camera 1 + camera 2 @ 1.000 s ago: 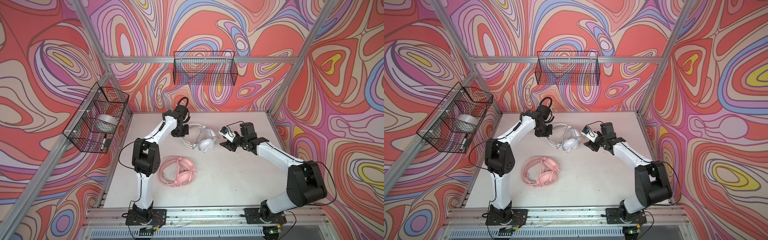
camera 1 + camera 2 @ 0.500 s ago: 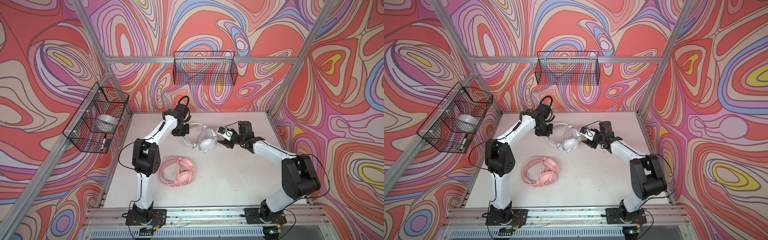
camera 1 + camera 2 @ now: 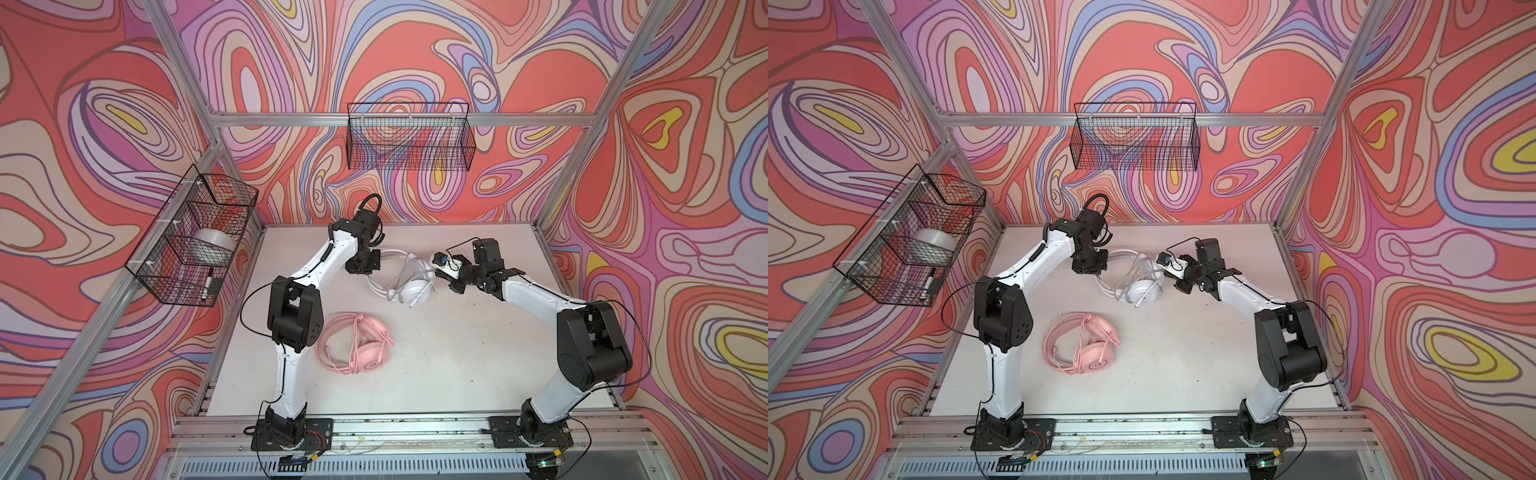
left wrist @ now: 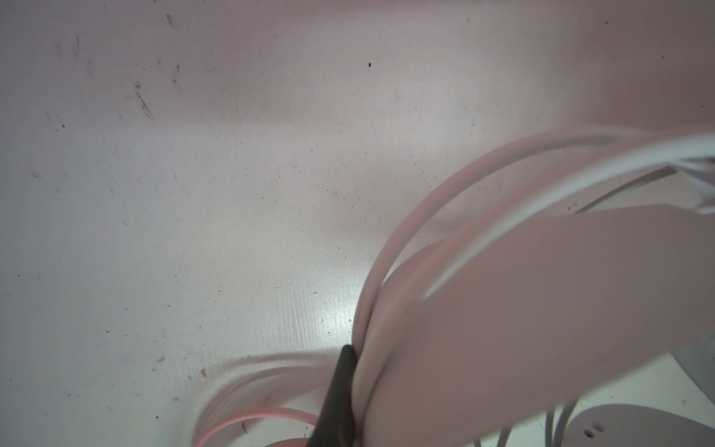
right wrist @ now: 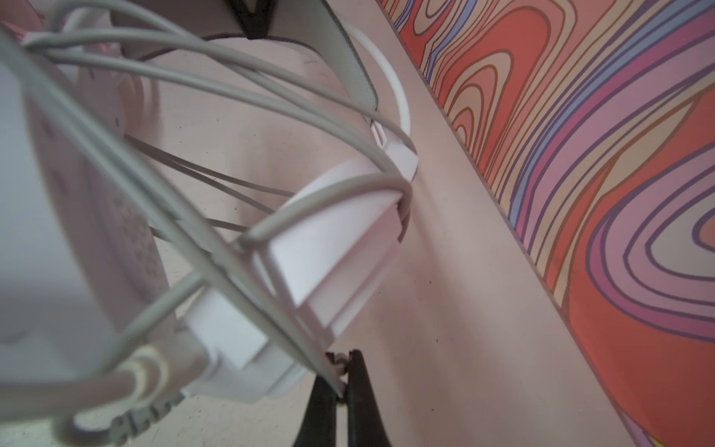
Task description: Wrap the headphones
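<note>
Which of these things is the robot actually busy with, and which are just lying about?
In the job: white headphones, grey cable, left gripper holding the white headband, right gripper pinching the cable.
Just lying about: pink headphones, back-wall wire basket, side wire basket, tape roll in it.

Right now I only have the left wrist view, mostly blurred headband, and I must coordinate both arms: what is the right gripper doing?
Observer: The right gripper is shut on the grey-white cable of the white headset.
Operator: Is any cable wound yet?
Observer: Yes, several loops cross between its earcups.
Operator: Where's the pink one?
Observer: The pink headset lies on the table, apart from the white one, touched by neither gripper.
</note>
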You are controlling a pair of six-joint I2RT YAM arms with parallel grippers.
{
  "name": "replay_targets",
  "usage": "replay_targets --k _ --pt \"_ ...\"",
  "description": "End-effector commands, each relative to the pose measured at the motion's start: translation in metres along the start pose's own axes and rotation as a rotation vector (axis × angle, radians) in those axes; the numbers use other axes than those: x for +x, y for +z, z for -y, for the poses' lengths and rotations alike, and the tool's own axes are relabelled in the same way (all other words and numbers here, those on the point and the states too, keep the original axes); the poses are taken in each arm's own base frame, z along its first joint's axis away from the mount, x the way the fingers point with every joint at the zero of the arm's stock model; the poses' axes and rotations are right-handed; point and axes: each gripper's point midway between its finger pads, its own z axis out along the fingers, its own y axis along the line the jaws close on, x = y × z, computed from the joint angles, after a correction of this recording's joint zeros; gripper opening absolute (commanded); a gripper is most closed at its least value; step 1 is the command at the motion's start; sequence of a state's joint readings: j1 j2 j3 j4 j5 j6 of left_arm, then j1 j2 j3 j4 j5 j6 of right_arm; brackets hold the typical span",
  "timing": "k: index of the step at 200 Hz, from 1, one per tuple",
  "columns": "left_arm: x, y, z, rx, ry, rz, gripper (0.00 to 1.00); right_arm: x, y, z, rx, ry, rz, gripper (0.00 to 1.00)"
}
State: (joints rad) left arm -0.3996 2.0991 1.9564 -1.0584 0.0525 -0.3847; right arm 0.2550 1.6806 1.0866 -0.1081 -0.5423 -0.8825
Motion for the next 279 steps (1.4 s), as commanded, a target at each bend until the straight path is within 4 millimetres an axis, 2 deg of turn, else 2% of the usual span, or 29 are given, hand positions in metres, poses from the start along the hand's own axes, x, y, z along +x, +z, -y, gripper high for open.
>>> replay_targets --k 1,34,62,90,123,153,189,197,279 --pt "-0.003 -0.008 0.01 0.038 0.014 0.002 0.0 -0.009 -0.01 -0.003 -0.005 -0.027 0.012 0.0" --pt "-0.002 -0.007 0.008 0.03 0.012 -0.001 0.0 -0.016 -0.024 -0.001 0.01 -0.05 -0.008 0.0" --pt "-0.001 -0.006 0.01 0.036 0.019 -0.005 0.0 -0.032 -0.04 0.003 0.035 -0.084 0.007 0.0" --pt "-0.001 -0.006 0.012 0.038 0.026 -0.006 0.0 -0.053 -0.052 0.022 0.077 -0.06 0.013 0.0" --pt "0.001 -0.008 0.017 0.045 0.046 -0.002 0.0 -0.073 -0.055 0.046 0.08 0.028 0.0 0.0" --pt "0.001 -0.011 0.022 0.055 0.061 0.003 0.0 -0.08 -0.048 0.068 0.095 0.119 -0.024 0.0" --pt "0.002 -0.013 0.03 0.079 0.087 0.004 0.0 -0.074 -0.036 0.084 0.114 0.201 -0.076 0.0" --pt "0.002 -0.013 0.032 0.082 0.095 0.004 0.0 -0.062 -0.024 0.083 0.094 0.232 -0.105 0.0" --pt "0.004 -0.031 0.044 0.093 0.143 0.041 0.0 -0.033 0.019 0.1 0.089 0.448 -0.184 0.0"
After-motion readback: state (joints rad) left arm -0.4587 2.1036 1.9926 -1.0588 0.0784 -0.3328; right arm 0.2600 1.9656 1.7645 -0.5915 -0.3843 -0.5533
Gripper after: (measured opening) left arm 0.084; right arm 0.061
